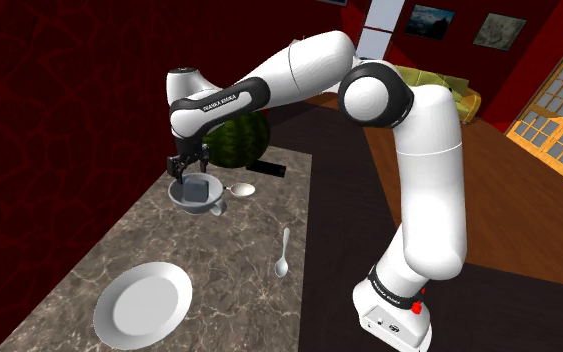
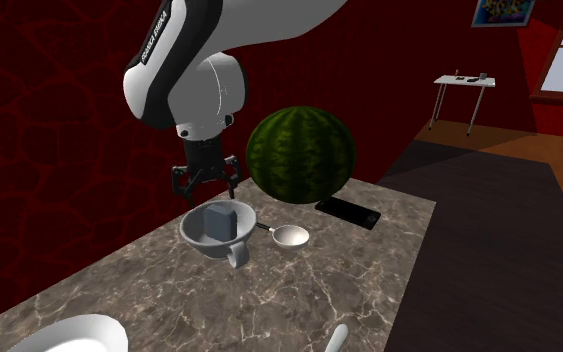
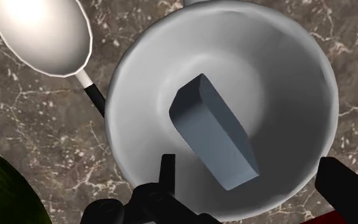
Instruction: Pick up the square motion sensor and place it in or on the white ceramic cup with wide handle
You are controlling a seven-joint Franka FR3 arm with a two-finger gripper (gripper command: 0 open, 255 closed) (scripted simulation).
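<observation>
Glossy white cup [image 3: 139, 83], matt grey-blue sensor [image 3: 219, 137], veined polished-stone countertop [image 3: 31, 140], shiny spoon [image 3: 41, 32]

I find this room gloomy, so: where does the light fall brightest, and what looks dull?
Wrist view: the spoon glares nearly white; the cup is softly grey inside. Shoulder view: the plate gleams on the dim counter. Second exterior view: the watermelon shows a faint sheen.

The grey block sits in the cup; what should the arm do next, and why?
Probably lift the claw straight up. The grey block lies tilted inside the cup, and the claw hangs open above it without touching it, so nothing is left to place.
</observation>
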